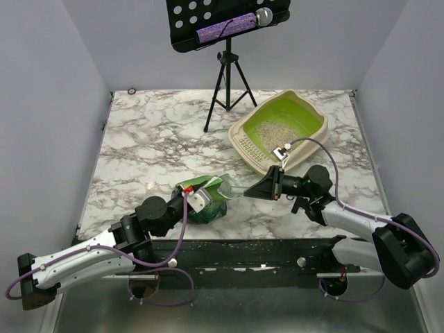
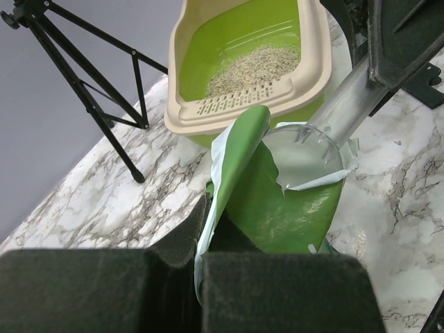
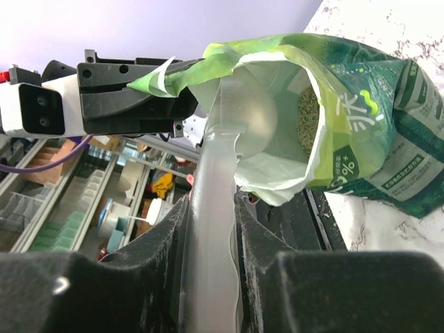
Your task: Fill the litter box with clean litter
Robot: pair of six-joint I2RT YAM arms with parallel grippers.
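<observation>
The beige litter box (image 1: 306,102) with its lime-green inside stands at the back right and holds a patch of clean litter (image 1: 272,130). The left wrist view looks past its slotted strip (image 2: 236,104) to the clean litter (image 2: 258,64). A glossy green bag (image 1: 211,205) lies at the front middle. My left gripper (image 1: 191,198) is shut on the bag's top flap (image 2: 239,156). My right gripper (image 3: 211,222) is shut on the handle of a clear plastic scoop (image 3: 216,187). Its bowl (image 3: 248,111) sits in the bag's open mouth, next to granules (image 3: 307,121).
A black tripod (image 1: 225,80) carrying a perforated tray with a microphone (image 1: 262,16) stands at the back middle, left of the litter box. A small dark ring (image 1: 132,91) lies at the back left corner. Walls enclose the marble table (image 1: 152,146) on three sides.
</observation>
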